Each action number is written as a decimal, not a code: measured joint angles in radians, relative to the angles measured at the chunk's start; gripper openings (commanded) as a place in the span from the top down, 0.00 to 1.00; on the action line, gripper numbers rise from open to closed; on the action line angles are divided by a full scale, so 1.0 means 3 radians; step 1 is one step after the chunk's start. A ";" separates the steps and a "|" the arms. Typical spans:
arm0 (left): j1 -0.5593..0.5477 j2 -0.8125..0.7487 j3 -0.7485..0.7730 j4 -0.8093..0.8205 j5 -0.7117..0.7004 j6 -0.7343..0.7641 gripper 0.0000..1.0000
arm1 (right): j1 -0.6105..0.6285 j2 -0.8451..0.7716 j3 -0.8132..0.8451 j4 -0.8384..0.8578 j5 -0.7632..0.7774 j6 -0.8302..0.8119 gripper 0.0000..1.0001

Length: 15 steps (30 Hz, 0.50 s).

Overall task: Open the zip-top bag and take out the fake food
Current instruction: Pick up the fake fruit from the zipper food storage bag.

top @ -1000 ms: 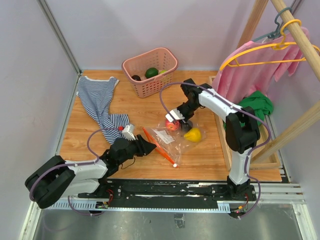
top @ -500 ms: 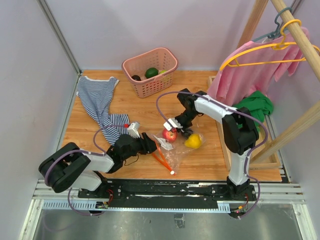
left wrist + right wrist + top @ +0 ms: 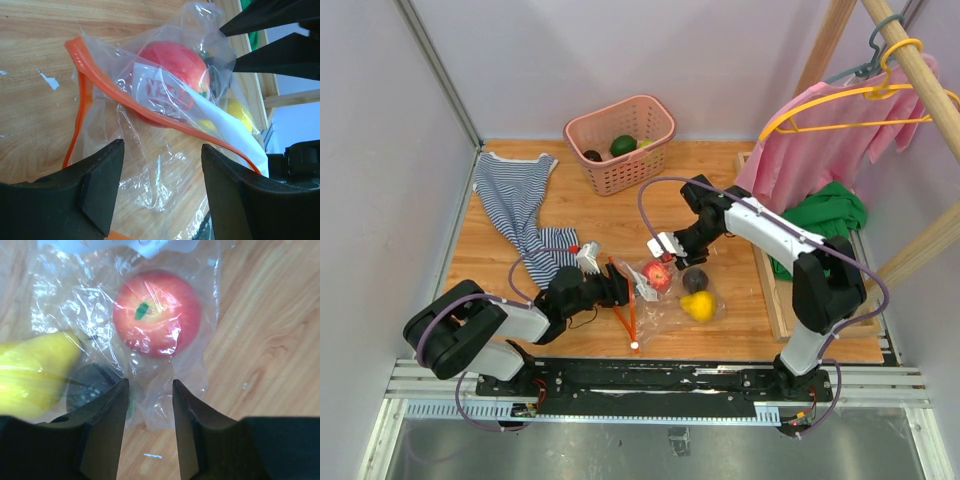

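Observation:
The clear zip-top bag (image 3: 665, 298) lies on the wooden table with its red-orange zip strip (image 3: 625, 305) at its left side. Inside it are a red apple (image 3: 658, 275), a dark piece (image 3: 695, 279) and a yellow fruit (image 3: 699, 305). My left gripper (image 3: 617, 291) is open at the bag's mouth. In the left wrist view (image 3: 161, 150) loose plastic lies between its jaws, with the strip (image 3: 150, 112) and apple (image 3: 170, 60) beyond. My right gripper (image 3: 670, 250) is open over the bag's far side. In the right wrist view (image 3: 150, 385) a plastic fold lies between its jaws, below the apple (image 3: 156, 312).
A pink slotted basket (image 3: 655, 113) at the back holds a green fruit (image 3: 623, 145) and a dark one (image 3: 592, 155). A striped cloth (image 3: 520, 215) lies at the left. A wooden rack (image 3: 770, 290) with a pink shirt (image 3: 830, 130) and a green cloth (image 3: 830, 215) stands at the right.
The bag and its fruit have slid toward the near edge and the zip strip has swung from slanted to nearly upright. The dark piece now shows apart from the apple. Only the right gripper followed the bag.

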 measured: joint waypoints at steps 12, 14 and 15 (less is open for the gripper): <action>0.0038 0.0140 0.0009 0.0175 0.0189 -0.0034 0.31 | 0.0071 -0.0477 -0.0608 0.0552 -0.0146 0.0210 0.26; 0.0046 0.0178 0.0022 0.0197 0.0220 -0.0057 0.31 | 0.0088 -0.0380 -0.0612 0.0652 -0.0136 0.0229 0.28; 0.0047 0.0193 0.0032 0.0205 0.0231 -0.0067 0.31 | 0.0095 -0.0331 -0.0612 0.0710 -0.0127 0.0245 0.30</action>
